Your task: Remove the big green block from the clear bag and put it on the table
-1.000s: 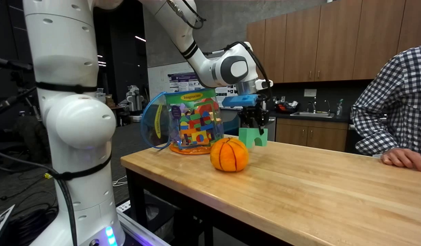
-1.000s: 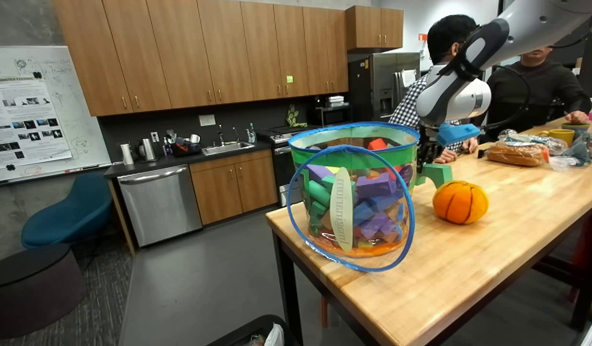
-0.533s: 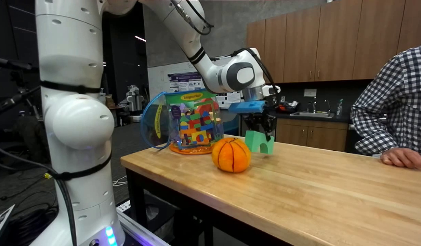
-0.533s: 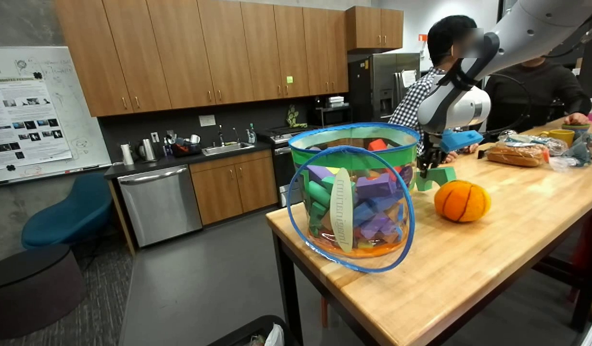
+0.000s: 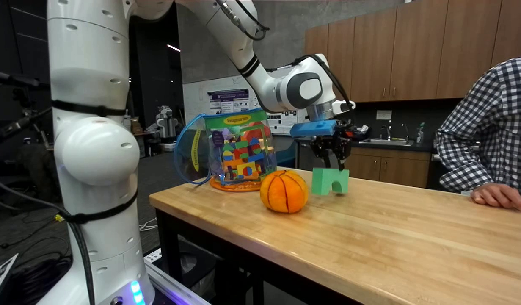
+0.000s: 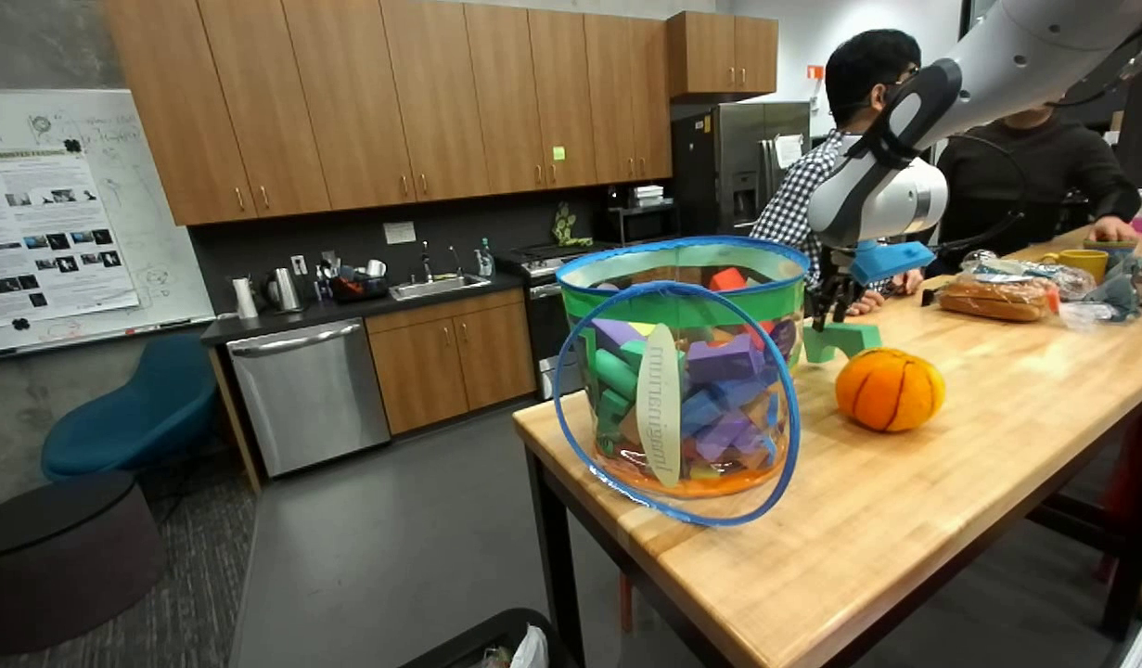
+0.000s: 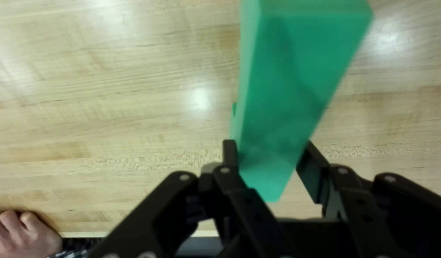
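Observation:
The big green block [image 5: 321, 181] is a pale green arch, outside the clear bag [image 5: 260, 117] and low over the table [image 5: 395, 237]. My gripper [image 5: 334, 167] is half open around it near one end, fingertips at its top edge. The block looks about level; I cannot tell whether it touches the table. In an exterior view the block [image 6: 849, 336] is partly behind the pumpkin, with the gripper [image 6: 826, 320] above it and the bag [image 6: 700, 311] in front. In the wrist view the block [image 7: 284, 89] lies between the fingertips [image 7: 267, 152].
An orange pumpkin [image 5: 284, 191] stands close beside the block, also seen in an exterior view [image 6: 891, 390]. The bag holds many coloured blocks. A person's hand [image 5: 501, 197] rests on the table. A bread bag [image 6: 993, 299] and yellow mug [image 6: 1085, 263] are further along.
Over the last second the gripper and green block moved along the table, away from the bag, and ended lower. The block was tilted half a second ago and now looks level.

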Tool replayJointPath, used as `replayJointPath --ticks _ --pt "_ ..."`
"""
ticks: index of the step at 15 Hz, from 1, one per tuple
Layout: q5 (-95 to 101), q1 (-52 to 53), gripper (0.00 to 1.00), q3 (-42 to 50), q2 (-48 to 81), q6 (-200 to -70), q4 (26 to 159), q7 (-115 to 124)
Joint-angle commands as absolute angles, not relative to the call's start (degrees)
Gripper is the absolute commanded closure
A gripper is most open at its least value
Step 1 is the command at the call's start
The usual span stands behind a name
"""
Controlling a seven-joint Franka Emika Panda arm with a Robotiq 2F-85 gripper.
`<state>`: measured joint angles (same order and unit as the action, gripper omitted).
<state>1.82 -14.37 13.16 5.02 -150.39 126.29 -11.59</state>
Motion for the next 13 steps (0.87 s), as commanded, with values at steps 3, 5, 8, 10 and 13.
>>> replayJointPath --ticks 3,5,8,10,13 --pt "2.74 -14.41 0.34 13.41 4.91 -150.28 125.49 -11.46" --pt "3.22 -14.43 0.2 13.56 4.86 -150.28 125.13 -11.47" --pt "3.25 -14.44 0.15 13.6 4.86 -150.28 125.11 -11.47" --pt "3.25 -14.44 0.15 13.61 4.86 -150.28 125.11 -11.47" --pt "3.25 -14.44 0.15 13.61 4.86 -150.28 125.11 -11.47"
